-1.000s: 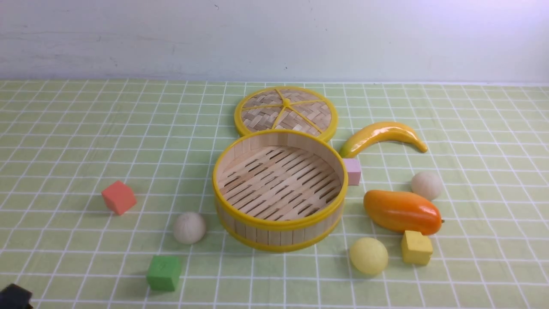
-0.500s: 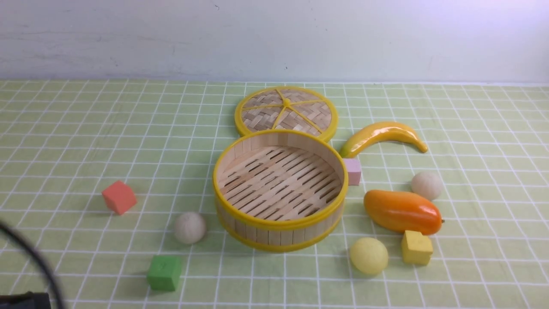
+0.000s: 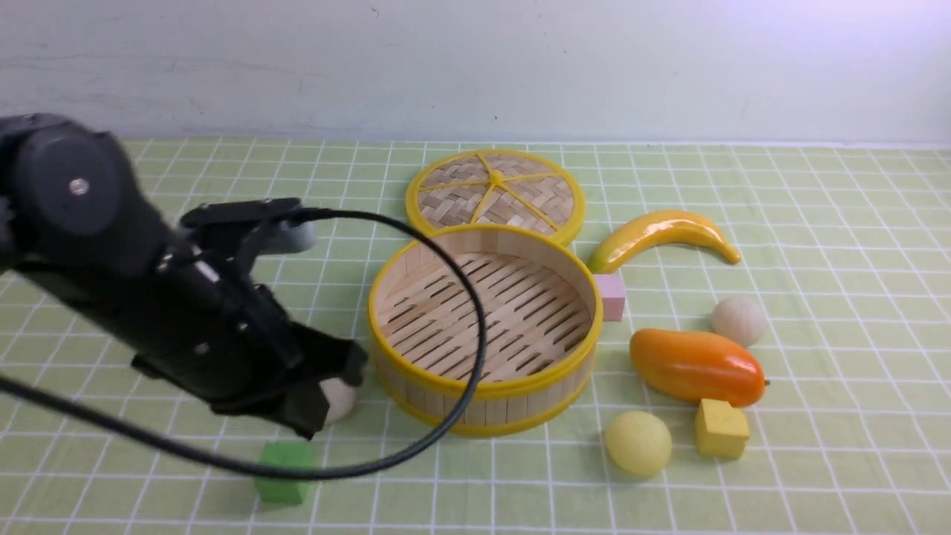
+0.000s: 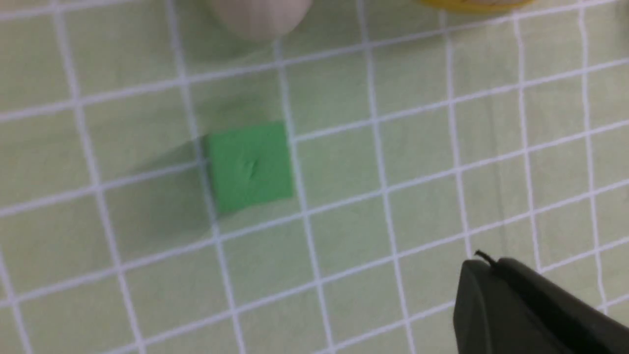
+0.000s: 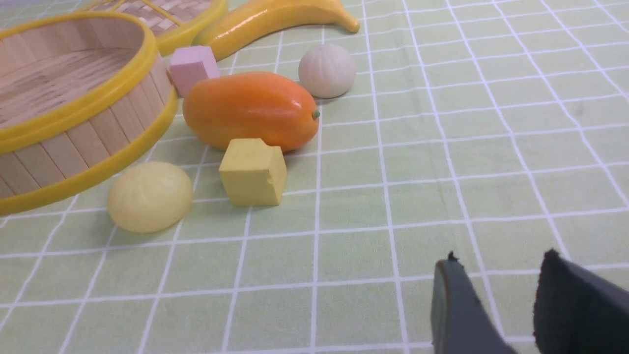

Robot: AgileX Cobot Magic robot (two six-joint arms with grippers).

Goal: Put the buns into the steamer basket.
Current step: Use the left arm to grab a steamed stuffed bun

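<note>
Left gripper (image 3: 321, 392) down at left bun (image 3: 342, 399), jaw state: shut | right gripper (image 5: 501, 263) parted, gripping nothing | yellow bun (image 3: 638, 443), right bun (image 3: 739, 321) on cloth (image 3: 817, 461), outside basket (image 3: 483, 388)

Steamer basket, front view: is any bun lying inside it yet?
No, the steamer basket holds nothing; its slatted floor is bare.

Around the single steamer basket (image 3: 483, 386) lie one off-white bun (image 3: 340, 397) on its left, a second off-white bun (image 3: 739, 321) to its right and one pale yellow bun (image 3: 637, 443) at its front right, three in all. Also counted: one woven lid (image 3: 495, 192) behind the basket, and one banana (image 3: 661, 232) and one mango (image 3: 696, 367) to its right. Three foam cubes are in view: a pink cube (image 3: 612, 296) beside its right wall, a yellow cube (image 3: 721, 429) at front right and a green cube (image 3: 281, 487) at front left.
</note>
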